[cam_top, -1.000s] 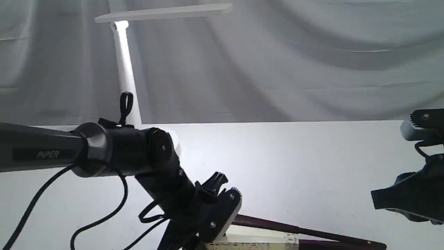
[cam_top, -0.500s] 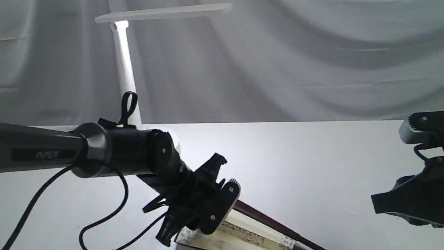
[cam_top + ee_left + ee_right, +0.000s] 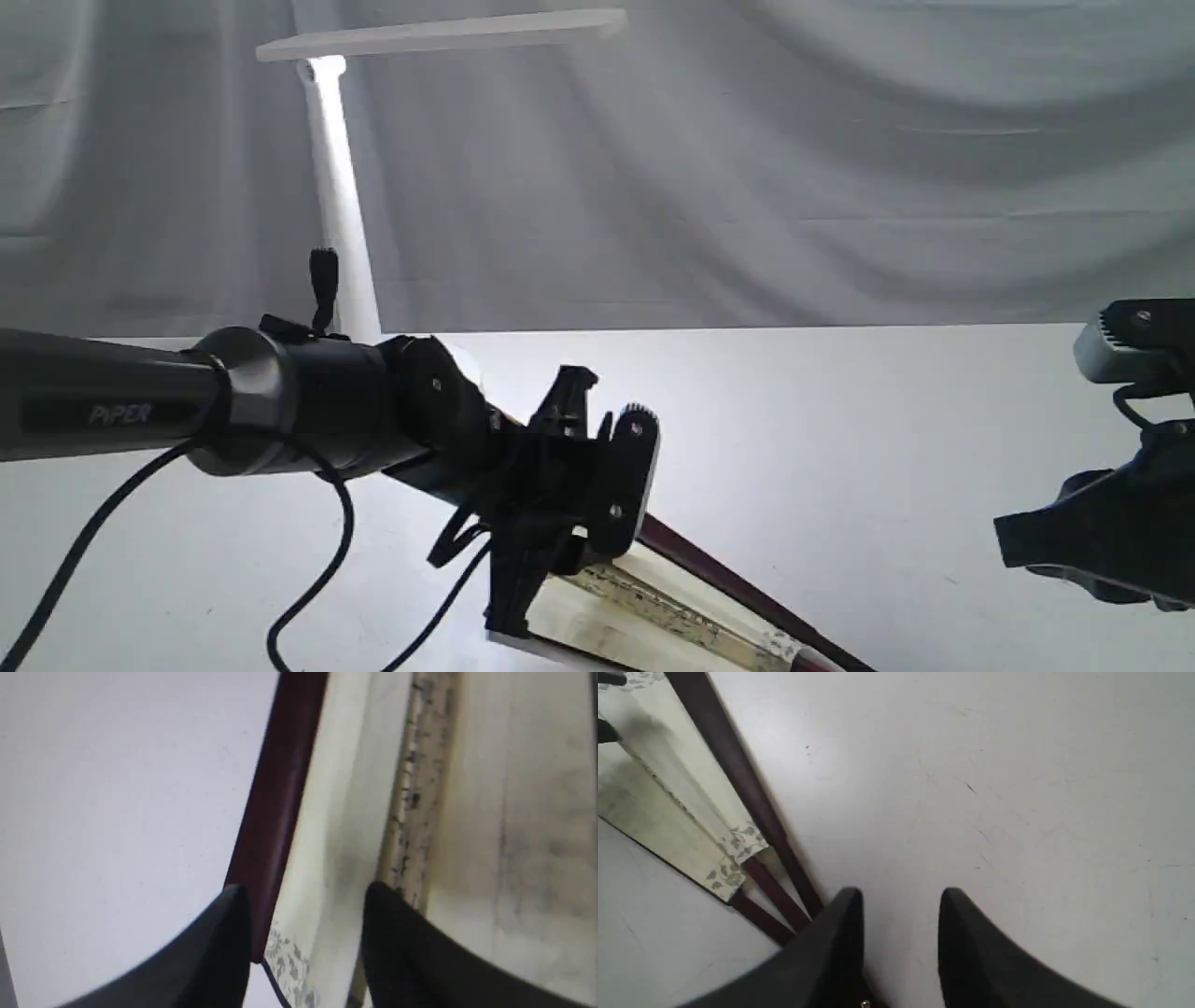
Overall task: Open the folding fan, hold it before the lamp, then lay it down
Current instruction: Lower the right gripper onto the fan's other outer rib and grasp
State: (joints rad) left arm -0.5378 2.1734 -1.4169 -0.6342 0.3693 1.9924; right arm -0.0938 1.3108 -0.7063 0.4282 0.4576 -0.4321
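Fan-opening step. Folding fan (image 3: 644, 607), part spread, slants low centre of the exterior frame. Left tool (image 3: 303, 896) clamps its maroon guard and outer pleats; right tool (image 3: 901, 896) stands half-open, empty, beside the ribs. Next, likely: spread wider, raise toward lamp (image 3: 338, 196), upper left.

The lamp (image 3: 338, 187) is standing back left on the table (image 3: 840, 420), the fan (image 3: 635, 616) is stretching across the front middle with the left gripper (image 3: 303, 896) around its edge, the right gripper (image 3: 901, 893) hanging just beside its ribs.
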